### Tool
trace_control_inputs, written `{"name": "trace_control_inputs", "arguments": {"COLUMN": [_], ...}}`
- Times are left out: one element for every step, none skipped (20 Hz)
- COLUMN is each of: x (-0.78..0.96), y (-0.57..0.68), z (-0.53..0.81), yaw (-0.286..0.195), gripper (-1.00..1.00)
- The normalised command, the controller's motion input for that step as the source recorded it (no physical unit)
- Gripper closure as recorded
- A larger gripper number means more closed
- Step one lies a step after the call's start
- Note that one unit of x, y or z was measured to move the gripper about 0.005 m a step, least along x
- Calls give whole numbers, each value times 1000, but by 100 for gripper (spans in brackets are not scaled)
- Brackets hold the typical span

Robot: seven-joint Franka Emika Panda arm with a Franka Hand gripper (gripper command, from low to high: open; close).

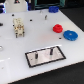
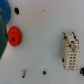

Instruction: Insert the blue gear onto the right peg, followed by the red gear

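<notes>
Looking across the white table (image 1: 15,55), the exterior view catches a blurred pale object at its top left corner, behind the table; only a dark green part of the gripper is visible, at the wrist view's left edge, so whether its jaws are apart or together cannot be told. The red gear (image 1: 58,28) lies flat just beside the blue gear (image 1: 70,35), toward the exterior view's right. A dark-framed peg base (image 1: 45,56) sits nearer the front. A beige connector block (image 1: 18,27) stands at the left.

From the wrist view, the red gear (image 2: 15,35) and beige connector block (image 2: 70,52) lie well apart.
</notes>
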Motion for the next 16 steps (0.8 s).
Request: {"name": "trace_control_inputs", "arguments": {"x": [-102, -124, -116, -116, -124, -113, -99, -98, -77, -24, -9, 3, 7, 5, 4, 4], "y": [759, 755, 747, 760, 776, 786, 780, 780, 778, 753, 748, 738, 711, 689, 689, 673], "z": [7, 4, 5, 6, 3, -1, -2, -5, -13, -16, -54, -76, -104, -120, -142, -203], "yaw": [0, 0, 0, 0, 0, 0, 0, 0, 0, 0, 0, 0, 0, 0, 0, 0], "gripper": [-100, -100, -100, -100, -100, -100, -100, -100, -100, -100, -100, -100, -100, -100, -100, -100]}}
